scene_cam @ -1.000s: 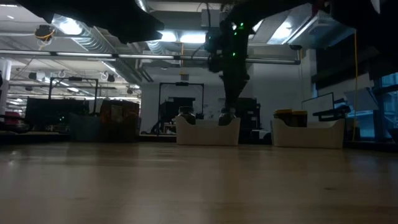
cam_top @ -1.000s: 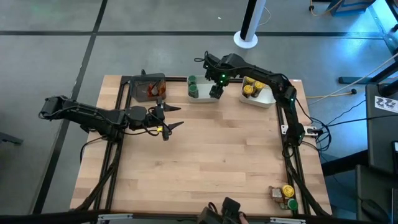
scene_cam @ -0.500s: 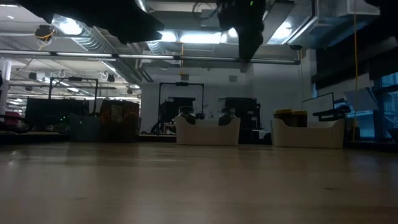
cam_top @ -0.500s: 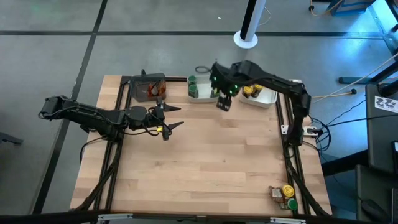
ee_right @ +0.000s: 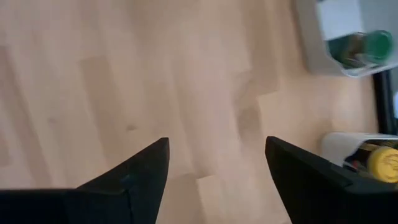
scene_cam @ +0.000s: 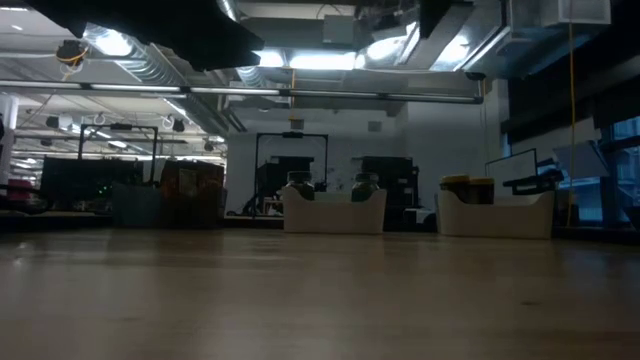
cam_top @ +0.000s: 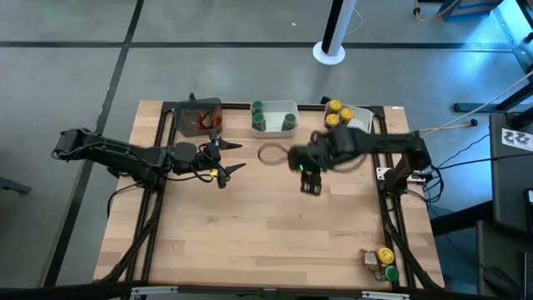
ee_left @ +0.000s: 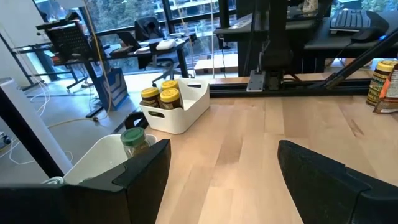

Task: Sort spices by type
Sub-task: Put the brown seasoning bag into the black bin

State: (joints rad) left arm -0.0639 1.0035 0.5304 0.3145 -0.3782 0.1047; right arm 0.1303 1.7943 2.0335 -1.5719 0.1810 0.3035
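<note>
Swinging away from the white middle tray (cam_top: 275,117), the right gripper (cam_top: 311,182) has come off the 12 o'clock edge in the last second and now hangs over bare wood just right of the table's centre, fingers spread and nothing between them. Spices sit sorted along that far edge: green-lidded jars (cam_top: 272,117) in the white middle tray at 12 o'clock, yellow-lidded jars (cam_top: 336,114) in the white tray (cam_top: 360,121) beside it at about 1 o'clock, and reddish-brown packets (cam_top: 210,122) in the dark tray (cam_top: 190,117) at about 11 o'clock. Down at 5 o'clock, right at the table's corner, a small cluster of leftover jars (cam_top: 381,262) waits, one yellow lid and one green lid showing, well apart from every tray. Over on the 9 o'clock side the left gripper (cam_top: 221,165) has not budged, hovering near the dark tray with its fingers splayed wide and empty; its wrist camera looks across the wooden table (ee_left: 261,155) to the yellow-lidded jars in their white tray and one green lid (ee_left: 133,137) peeking over the nearer tray's rim. From table height the two white trays stand side by side along the far edge, jar tops just showing above the walls
</note>
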